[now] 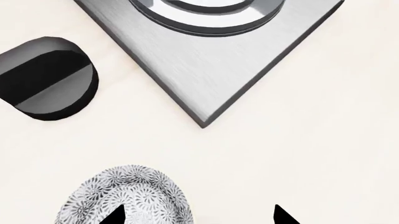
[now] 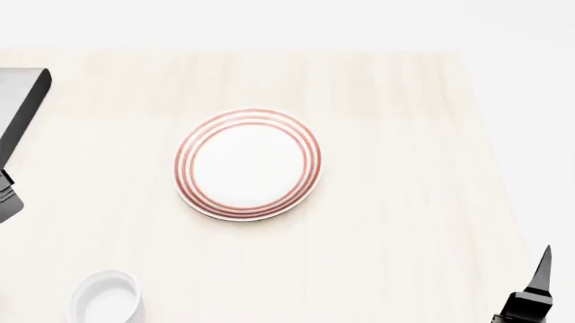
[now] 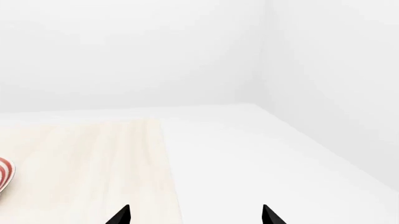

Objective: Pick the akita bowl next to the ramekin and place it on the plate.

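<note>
the left fingers (image 1: 199, 217) stand spread with nothing between them, their two dark tips showing at the edge of the left wrist view. one tip overlaps the akita bowl (image 1: 128, 196), which sits on the tabletop (image 1: 324, 140) just below; whether it touches the rim cannot be told. this looks like lining up to straddle the bowl wall before closing. beyond lie a brushed metal slab (image 1: 212, 65) and a dark round knob (image 1: 46, 77). the right fingers (image 3: 196, 215) are also parted and empty, parked near the tabletop's edge, likely kept clear. in the head view the plate (image 2: 248, 164) waits bare mid-tabletop, the ramekin (image 2: 106, 296) at the near left.
</note>
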